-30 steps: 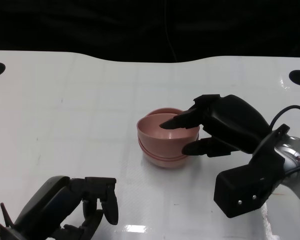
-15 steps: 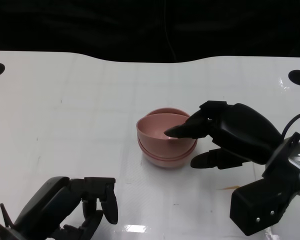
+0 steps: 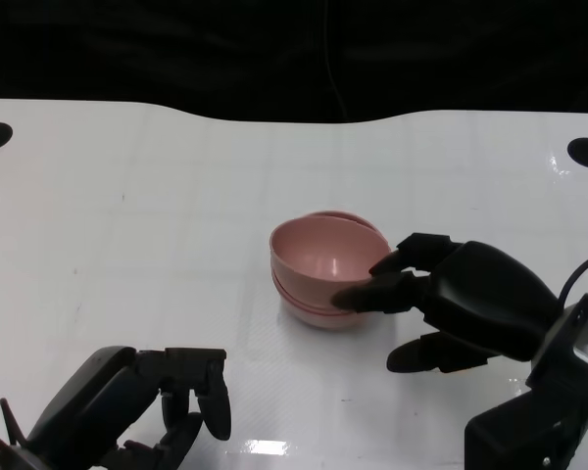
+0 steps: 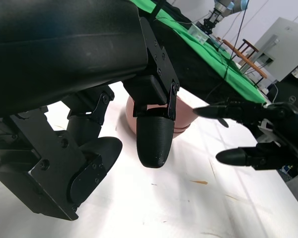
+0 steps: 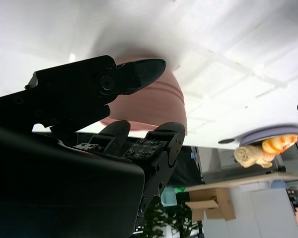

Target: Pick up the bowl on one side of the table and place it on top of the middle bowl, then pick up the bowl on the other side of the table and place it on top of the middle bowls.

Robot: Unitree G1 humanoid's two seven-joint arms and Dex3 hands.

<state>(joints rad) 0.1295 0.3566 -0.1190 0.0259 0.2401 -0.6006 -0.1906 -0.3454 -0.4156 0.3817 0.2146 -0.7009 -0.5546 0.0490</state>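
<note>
Surface [image 3: 127,215] carries the pink bowl stack [image 3: 323,274] at its middle, top bowl tilted | right hand [image 3: 461,304] has drawn back off the rim, fingers apart, empty | left hand [image 3: 147,406] rests loosely curled, empty | you judge stacking done.

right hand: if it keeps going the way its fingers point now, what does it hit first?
Likely the stack of pink bowls. The right hand is open, its fingers aimed at the stack's near right side, with nothing between them. Whether a fingertip already touches the rim is unclear.
</note>
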